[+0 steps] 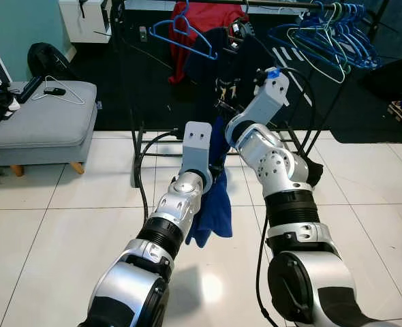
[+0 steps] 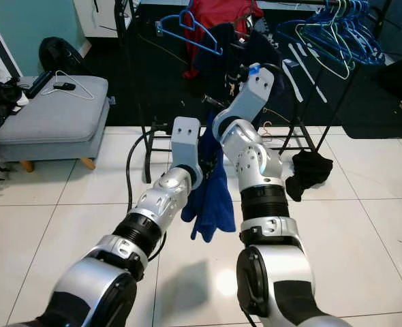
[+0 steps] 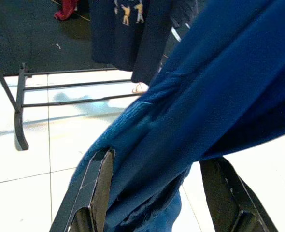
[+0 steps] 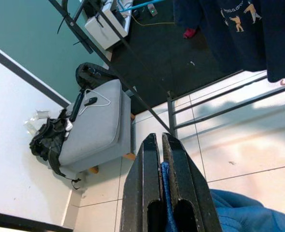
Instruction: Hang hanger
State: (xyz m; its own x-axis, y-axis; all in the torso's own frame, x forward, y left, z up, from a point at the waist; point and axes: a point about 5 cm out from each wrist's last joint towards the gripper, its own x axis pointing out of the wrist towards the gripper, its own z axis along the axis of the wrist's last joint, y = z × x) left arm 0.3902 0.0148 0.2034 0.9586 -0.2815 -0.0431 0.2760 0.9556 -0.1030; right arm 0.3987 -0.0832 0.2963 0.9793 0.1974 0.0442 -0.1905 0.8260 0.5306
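The raised right hand grips the hanging blue garment [image 1: 214, 204]; the left is open around it.

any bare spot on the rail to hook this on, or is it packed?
Bare rail runs between the red garment and the cluster of blue hangers. That cluster crowds the right end. Left end holds one blue hanger. Both claws are at the blue cloth: right claw pinching it, left claw open around it.

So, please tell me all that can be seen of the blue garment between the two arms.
The blue garment is royal blue, soft, finely ribbed cloth. It hangs bunched in loose folds above the white tile floor, before the black clothes rack. The right gripper pinches an edge of it; the left gripper has cloth lying between its spread fingers.
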